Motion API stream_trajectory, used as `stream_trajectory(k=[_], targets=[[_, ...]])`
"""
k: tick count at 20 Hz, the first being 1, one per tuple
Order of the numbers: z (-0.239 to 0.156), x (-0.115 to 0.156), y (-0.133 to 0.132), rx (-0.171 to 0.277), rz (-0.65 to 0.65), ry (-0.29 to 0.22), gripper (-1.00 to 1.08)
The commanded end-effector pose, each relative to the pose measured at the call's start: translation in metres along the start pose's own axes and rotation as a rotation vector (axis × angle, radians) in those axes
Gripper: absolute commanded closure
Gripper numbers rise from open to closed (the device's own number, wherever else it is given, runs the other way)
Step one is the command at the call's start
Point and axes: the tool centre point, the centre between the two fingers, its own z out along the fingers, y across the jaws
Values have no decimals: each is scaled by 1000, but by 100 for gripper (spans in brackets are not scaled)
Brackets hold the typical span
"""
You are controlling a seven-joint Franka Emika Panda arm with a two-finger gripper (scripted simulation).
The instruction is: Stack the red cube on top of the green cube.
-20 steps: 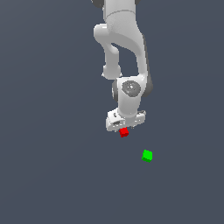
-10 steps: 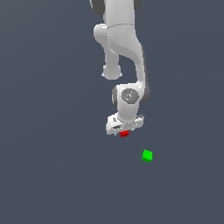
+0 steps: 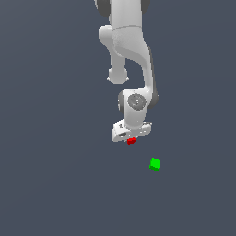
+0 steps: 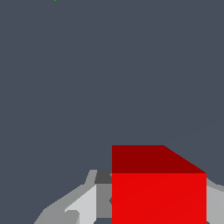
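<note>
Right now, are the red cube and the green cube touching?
Apart. The exterior view shows bare floor between the red cube, under the gripper, and the green cube.

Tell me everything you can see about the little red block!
The red block is a tiny, plain, bright red cube with flat faces and sharp edges, no marks. In the exterior view it sits right under the robot's white hand, mostly hidden by it, and apart from the green block. In the wrist view it fills the lower part, its side face a darker red, with grey finger parts showing on either side. Whether they squeeze it is unclear.
</note>
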Motion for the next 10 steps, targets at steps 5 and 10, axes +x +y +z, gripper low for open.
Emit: stream_trajectory(k=[5, 10], targets=[[-3, 0, 1, 0, 1, 1, 108], [-19, 0, 1, 0, 1, 1, 108]])
